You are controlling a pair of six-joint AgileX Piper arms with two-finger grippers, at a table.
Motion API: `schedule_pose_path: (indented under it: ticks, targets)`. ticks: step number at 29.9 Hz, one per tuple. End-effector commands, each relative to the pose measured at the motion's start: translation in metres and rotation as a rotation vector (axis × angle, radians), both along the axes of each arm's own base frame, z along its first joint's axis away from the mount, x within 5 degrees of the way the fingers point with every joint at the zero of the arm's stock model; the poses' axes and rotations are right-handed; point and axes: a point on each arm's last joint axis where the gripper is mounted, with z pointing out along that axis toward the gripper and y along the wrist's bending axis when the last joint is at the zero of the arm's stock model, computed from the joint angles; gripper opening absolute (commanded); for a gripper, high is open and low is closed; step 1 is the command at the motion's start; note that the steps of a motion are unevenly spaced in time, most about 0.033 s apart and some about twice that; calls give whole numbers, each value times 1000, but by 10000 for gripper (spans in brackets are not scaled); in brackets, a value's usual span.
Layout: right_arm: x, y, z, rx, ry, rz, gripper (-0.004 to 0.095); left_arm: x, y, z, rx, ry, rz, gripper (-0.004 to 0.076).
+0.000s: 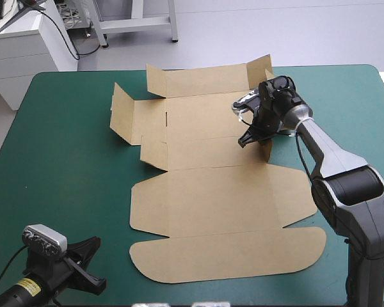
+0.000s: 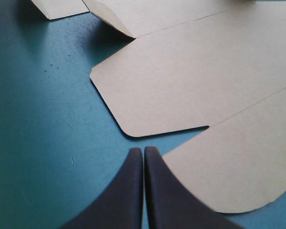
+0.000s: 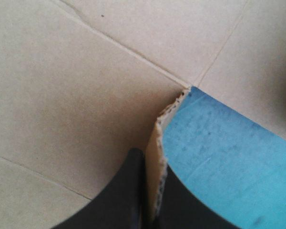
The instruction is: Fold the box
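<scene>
Mostly flat, the brown box (image 1: 224, 192) lies on the desk (image 1: 64, 160), its long axis running from the near edge to the far. On its right side a small flap (image 1: 267, 148) stands upright, pinched by the right end effector (image 3: 150, 160). The left end effector (image 2: 143, 151), closed and empty, sits by the near-left corner, the nearer of the two.

Your box (image 1: 224, 211) is plain brown, unprinted, marked only by darker crease lines, and the cover (image 1: 64, 166) under it is an even teal-green. Between the black fingers of your right gripper (image 3: 152, 191) the cut board edge shows paler brown. Your left gripper (image 2: 143, 152) is black too, brown board ahead of it, teal-green beside it
</scene>
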Motion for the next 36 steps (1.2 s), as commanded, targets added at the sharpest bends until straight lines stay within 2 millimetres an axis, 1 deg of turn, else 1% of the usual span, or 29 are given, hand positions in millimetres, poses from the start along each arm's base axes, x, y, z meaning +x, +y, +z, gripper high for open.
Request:
schedule_pose_path:
  ticks: [1,3,5,7,10,16,19,23,26,36]
  targets:
    - [-4,8,46,-5,-137,125,-11,3,-1,12,-54,-60,17,-8]
    - [-4,13,51,-12,-160,176,-11,3,-1,12,-56,-59,18,-8]
    - [-5,18,54,-44,-177,290,-12,3,-1,12,-56,-59,18,-8]
    - [-7,23,54,-84,-183,451,-12,3,-1,12,-54,-60,17,-8]
    - [-12,38,55,-136,-208,656,-14,3,-1,12,-54,-60,17,-8]
    - [-19,71,60,-98,-320,866,-19,3,-1,12,-54,-60,17,-8]
    - [-27,86,60,-58,-334,962,-19,3,-1,12,-54,-60,17,-8]
    - [-33,99,61,9,-345,1019,-19,3,-1,12,-54,-60,17,-8]
    - [-36,104,62,65,-345,1019,-19,3,-1,12,-54,-60,17,-8]
    - [-47,129,65,76,-416,1098,-19,3,-1,12,-54,-60,17,-8]
